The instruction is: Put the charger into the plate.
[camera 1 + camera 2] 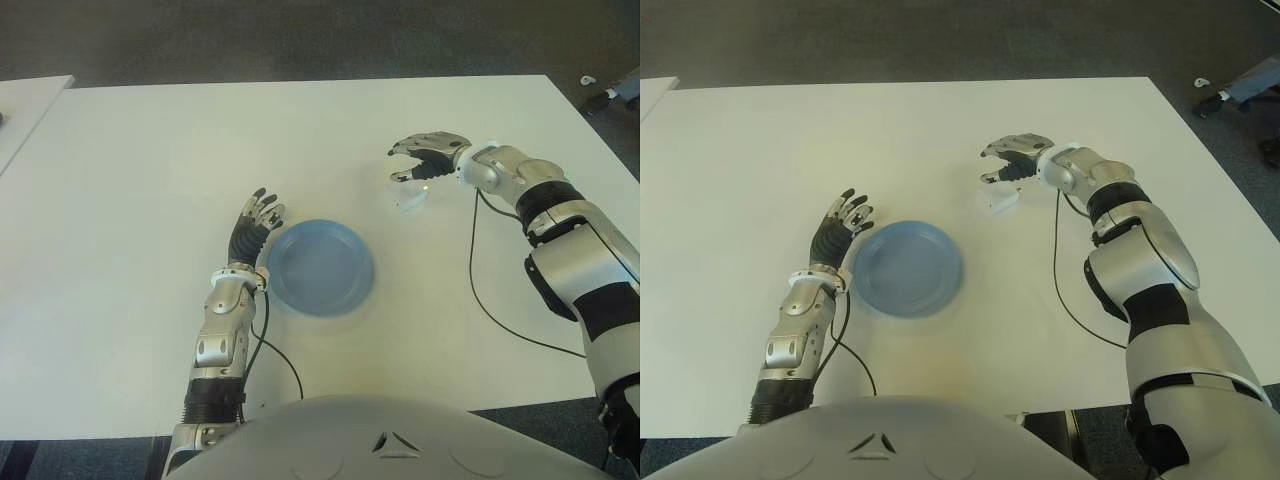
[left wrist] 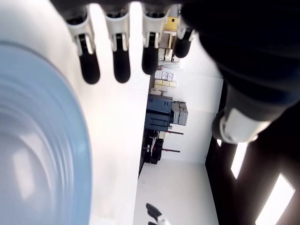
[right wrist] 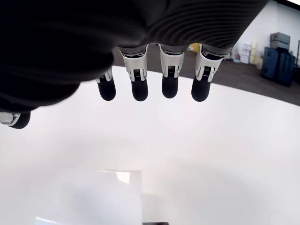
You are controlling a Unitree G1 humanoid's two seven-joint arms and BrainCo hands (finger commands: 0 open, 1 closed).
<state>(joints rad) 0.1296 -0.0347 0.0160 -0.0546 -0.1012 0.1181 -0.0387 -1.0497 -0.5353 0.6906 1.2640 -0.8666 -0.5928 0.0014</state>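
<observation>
Left eye view: we find the right hand point(image 1: 425, 152) poised above the charger point(image 1: 411, 194), a small clear plastic item lying on the white bench point(image 1: 150, 200), well apart from the blue plate point(image 1: 320, 268) and to its right. The fingers point(image 3: 139, 89) are spread open and hold nothing. We judge the step in hand to be the reach, with the grasp not yet made. The next move calls for lowering the hand so the fingers close around the charger, then carrying it across to the plate.

The right wrist view adds what the eye views cannot: clear bench between fingertips and charger, confirming no contact. The left wrist view shows the left hand point(image 1: 255, 222) just beside the plate's left rim, its fingers extended and empty.
</observation>
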